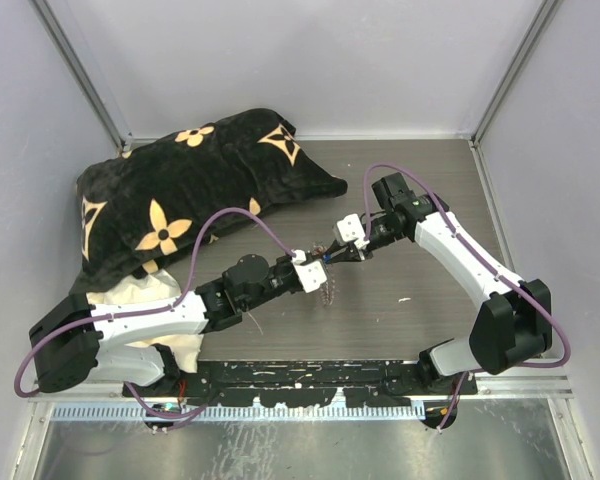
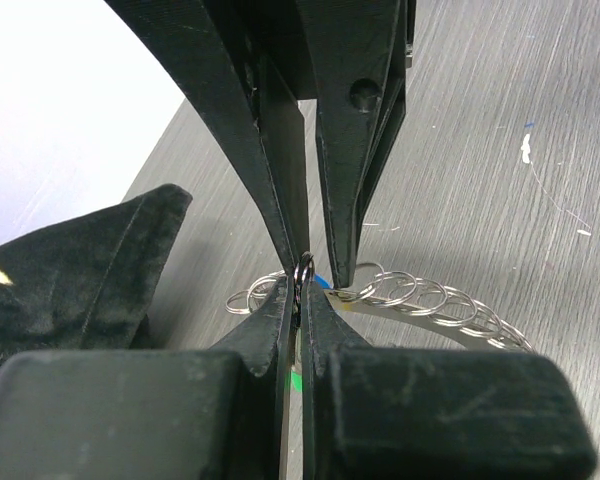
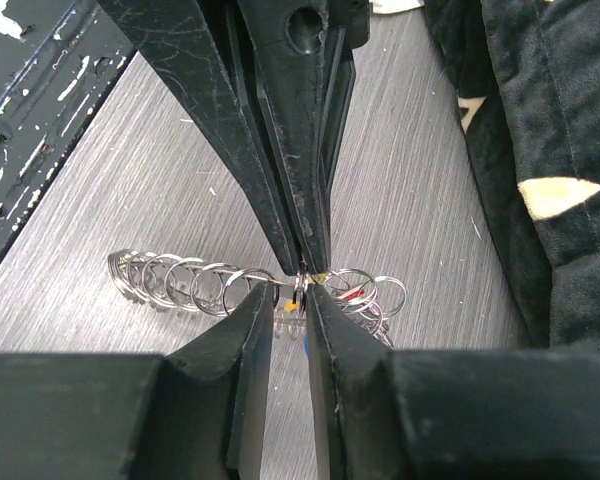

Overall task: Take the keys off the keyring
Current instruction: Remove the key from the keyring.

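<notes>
The keyring [image 1: 327, 290], a silvery wire coil, hangs between both grippers well above the table. My left gripper [image 1: 322, 262] reaches in from the left. In the left wrist view the left gripper [image 2: 302, 290] is shut on a small ring of the coil [image 2: 430, 298], with a blue key head [image 2: 323, 280] behind it. My right gripper [image 1: 335, 252] meets it from the right. Its jaws [image 3: 292, 295] stand narrowly apart around a small ring and a yellow key head [image 3: 297, 297]. The coil [image 3: 190, 285] stretches left; red-headed keys [image 3: 355, 295] bunch on the right.
A black pillow [image 1: 190, 210] with tan flower marks lies at the back left, close to the grippers. It also shows as the pillow [image 3: 550, 150] in the right wrist view. A cream cloth [image 1: 135, 295] lies under the left arm. The black front rail [image 1: 300, 378] runs along the near edge.
</notes>
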Tool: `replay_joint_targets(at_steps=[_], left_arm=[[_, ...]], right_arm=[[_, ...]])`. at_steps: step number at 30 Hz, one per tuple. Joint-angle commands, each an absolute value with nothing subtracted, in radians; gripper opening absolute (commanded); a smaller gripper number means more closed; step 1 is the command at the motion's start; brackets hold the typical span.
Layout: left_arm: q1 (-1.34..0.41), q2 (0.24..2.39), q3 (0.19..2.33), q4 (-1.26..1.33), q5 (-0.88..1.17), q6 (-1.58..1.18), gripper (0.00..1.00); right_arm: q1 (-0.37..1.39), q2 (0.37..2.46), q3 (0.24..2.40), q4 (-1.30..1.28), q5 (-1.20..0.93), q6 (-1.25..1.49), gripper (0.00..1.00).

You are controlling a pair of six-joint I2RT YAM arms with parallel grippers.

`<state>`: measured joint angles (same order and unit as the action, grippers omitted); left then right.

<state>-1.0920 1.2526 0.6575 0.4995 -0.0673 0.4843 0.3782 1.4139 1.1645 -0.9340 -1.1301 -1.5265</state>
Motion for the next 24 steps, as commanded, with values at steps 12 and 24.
replay_joint_targets(at_steps=[12,24], left_arm=[[-1.094,1.227,0.715,0.567,-0.081,0.463,0.00],[-1.094,1.007,0.609,0.559,-0.123,0.187,0.51]], right_arm=[[0.387,1.368,1.177,-0.907,-1.133,-1.485,0.01],[0.337,1.332,1.165,-0.914,-1.268,-1.454,0.01]])
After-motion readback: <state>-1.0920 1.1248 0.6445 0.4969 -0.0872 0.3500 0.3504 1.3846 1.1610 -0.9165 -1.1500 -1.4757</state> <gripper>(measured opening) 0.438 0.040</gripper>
